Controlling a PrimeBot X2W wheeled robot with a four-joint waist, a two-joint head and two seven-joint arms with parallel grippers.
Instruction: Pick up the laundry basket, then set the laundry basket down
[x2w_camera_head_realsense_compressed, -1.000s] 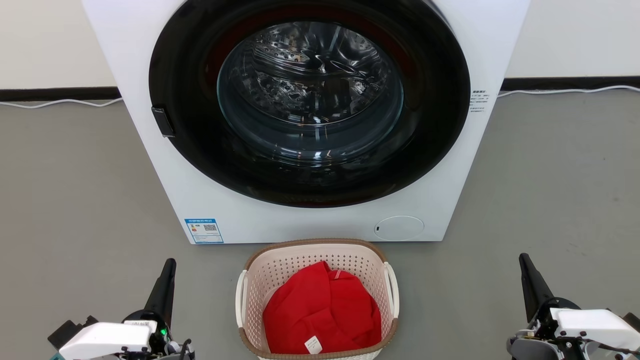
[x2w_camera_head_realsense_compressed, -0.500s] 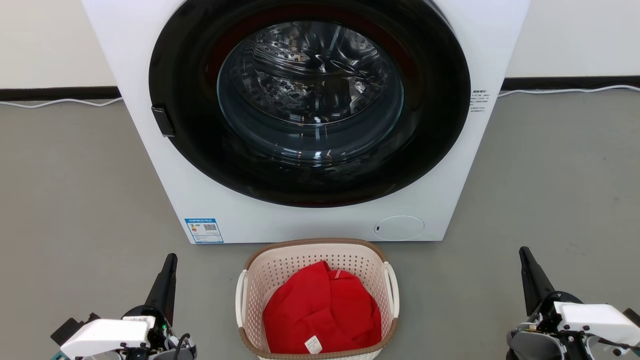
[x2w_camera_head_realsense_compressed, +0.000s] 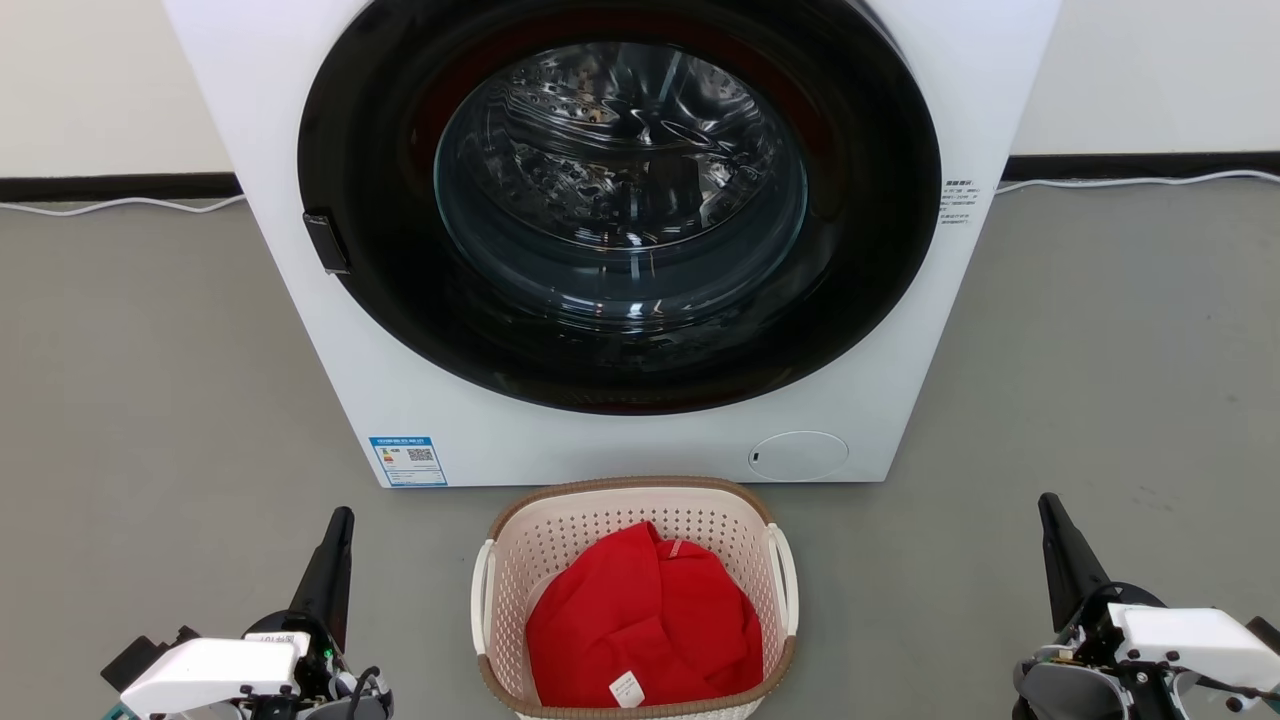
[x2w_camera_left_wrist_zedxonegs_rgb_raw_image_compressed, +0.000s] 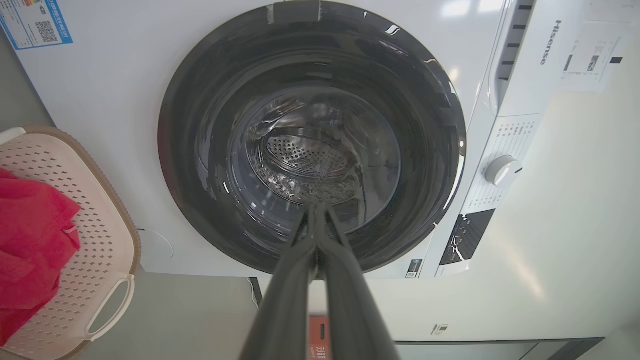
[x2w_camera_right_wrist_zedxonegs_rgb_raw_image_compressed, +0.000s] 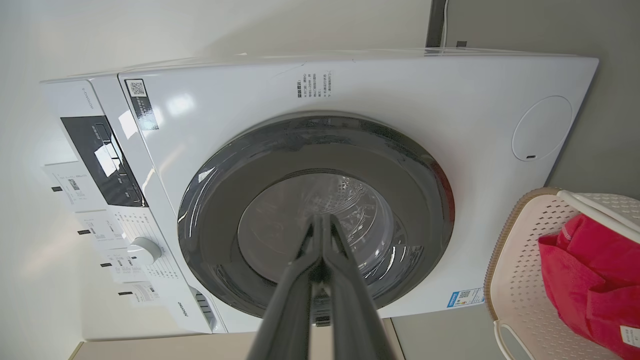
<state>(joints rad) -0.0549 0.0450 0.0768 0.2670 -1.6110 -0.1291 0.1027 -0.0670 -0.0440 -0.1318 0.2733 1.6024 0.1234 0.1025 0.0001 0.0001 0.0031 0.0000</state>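
Note:
The laundry basket (x2w_camera_head_realsense_compressed: 560, 525) is a small cream perforated tub with a brown rim and white side handles; it stands on the grey floor just in front of the washer and holds a red garment (x2w_camera_head_realsense_compressed: 640, 620). The basket (x2w_camera_left_wrist_zedxonegs_rgb_raw_image_compressed: 95, 220) also lies at the left edge of the left wrist view, and the basket (x2w_camera_right_wrist_zedxonegs_rgb_raw_image_compressed: 520, 270) at the right edge of the right wrist view. My left gripper (x2w_camera_head_realsense_compressed: 342, 518) hovers left of the basket, apart from it, fingers shut and empty (x2w_camera_left_wrist_zedxonegs_rgb_raw_image_compressed: 316, 207). My right gripper (x2w_camera_head_realsense_compressed: 1046, 503) stays well to the right, also shut and empty (x2w_camera_right_wrist_zedxonegs_rgb_raw_image_compressed: 322, 218).
A white front-loading washer (x2w_camera_head_realsense_compressed: 900, 330) with a closed dark round door (x2w_camera_head_realsense_compressed: 620, 200) rises right behind the basket. Grey floor (x2w_camera_head_realsense_compressed: 150, 400) spreads on both sides. A white cable (x2w_camera_head_realsense_compressed: 1120, 183) runs along the dark skirting at the wall.
Both grippers edged up the head view, between one second and half a second ago and have held still since. The basket has not moved.

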